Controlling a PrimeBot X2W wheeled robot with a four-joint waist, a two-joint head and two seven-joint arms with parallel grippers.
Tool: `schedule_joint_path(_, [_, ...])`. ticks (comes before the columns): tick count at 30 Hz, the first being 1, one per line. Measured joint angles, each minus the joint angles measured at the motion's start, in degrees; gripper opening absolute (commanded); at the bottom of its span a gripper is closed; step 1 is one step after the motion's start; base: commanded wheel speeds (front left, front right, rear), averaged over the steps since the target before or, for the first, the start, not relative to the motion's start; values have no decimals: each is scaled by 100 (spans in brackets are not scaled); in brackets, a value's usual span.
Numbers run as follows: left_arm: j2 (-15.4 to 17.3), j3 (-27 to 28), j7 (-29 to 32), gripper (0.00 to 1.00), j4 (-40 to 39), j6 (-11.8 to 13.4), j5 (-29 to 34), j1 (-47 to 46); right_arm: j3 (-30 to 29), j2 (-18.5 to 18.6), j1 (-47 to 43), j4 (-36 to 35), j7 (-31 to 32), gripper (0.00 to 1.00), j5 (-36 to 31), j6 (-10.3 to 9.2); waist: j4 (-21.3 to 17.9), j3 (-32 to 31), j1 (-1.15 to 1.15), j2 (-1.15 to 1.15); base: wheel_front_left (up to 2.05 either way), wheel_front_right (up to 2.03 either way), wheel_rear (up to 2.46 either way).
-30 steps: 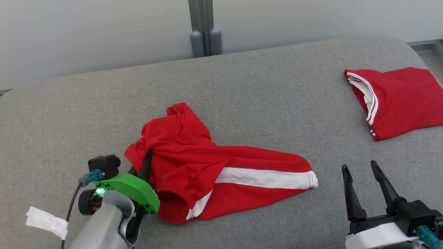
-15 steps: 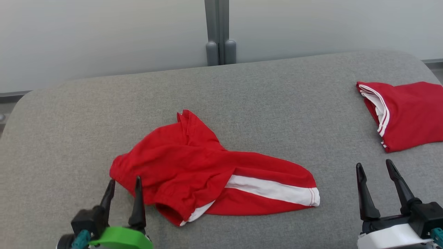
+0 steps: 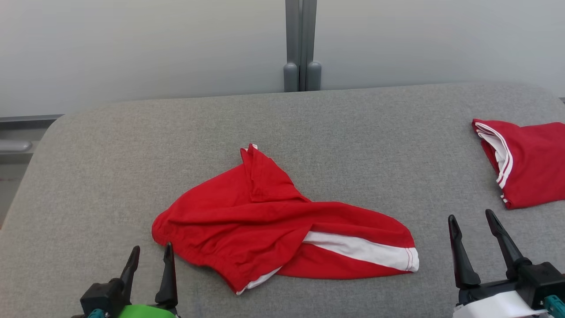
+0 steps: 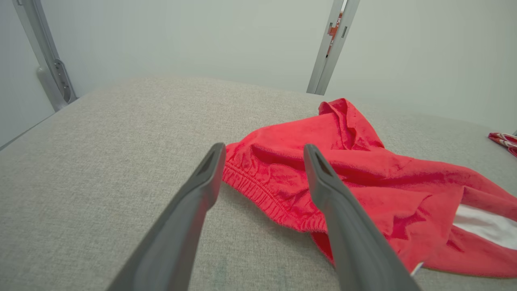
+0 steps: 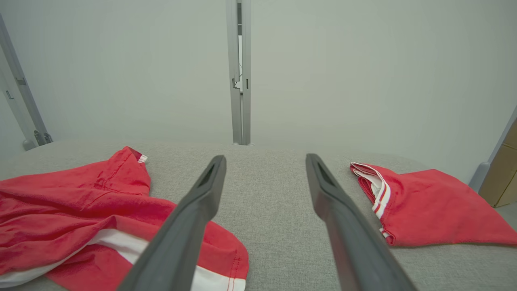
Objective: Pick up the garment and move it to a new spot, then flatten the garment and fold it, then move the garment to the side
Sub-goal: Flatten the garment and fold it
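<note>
Two red white-striped cloth garments: crumpled garment (image 3: 247, 225) centre, folded garment (image 3: 534, 163) far right. Left claw (image 3: 152, 246), right claw (image 3: 470, 214) both gaping, empty.

Left gripper (image 4: 263, 148) spread wide and empty over grey cushion (image 4: 101, 169), crumpled red garment (image 4: 375, 178) just ahead, elastic hem nearest

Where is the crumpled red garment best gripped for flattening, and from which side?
Probably its gathered elastic edge, approached low from the robot's left: that thick, raised rim of the crumpled garment lies just ahead of the open left claw. The open right claw could take the striped hem end from the right.
</note>
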State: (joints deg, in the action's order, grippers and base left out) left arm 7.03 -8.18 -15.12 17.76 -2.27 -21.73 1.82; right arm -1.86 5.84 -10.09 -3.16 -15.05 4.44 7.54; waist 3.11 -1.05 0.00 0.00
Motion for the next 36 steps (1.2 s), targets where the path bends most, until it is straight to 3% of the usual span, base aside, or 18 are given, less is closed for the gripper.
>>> schedule_joint_path(7, [-141, 445, -1, 100, -1370, -8, 669, 702, -86, -7, -72, -53, 0, 100, 1, 0, -20, -50, 0, 0, 0, 0, 0])
schedule_joint_path(13, [-320, 769, -1, 100, -1911, -73, 1156, 1206, -129, -62, -127, -19, 0, 100, 45, 0, -17, -121, 0, 0, 0, 0, 0])
schedule_joint_path(20, [-392, 1082, -1, 100, -1712, -222, 1293, 1329, 47, -154, -144, 341, -1, 100, 51, 0, 15, -140, 0, 0, 0, 0, 0])
schedule_joint_path(36, [-405, 1009, -1, 100, -1651, -366, 1169, 1251, 112, -256, -49, 572, 0, 100, 67, 0, 25, -114, 0, 0, 0, 0, 0])
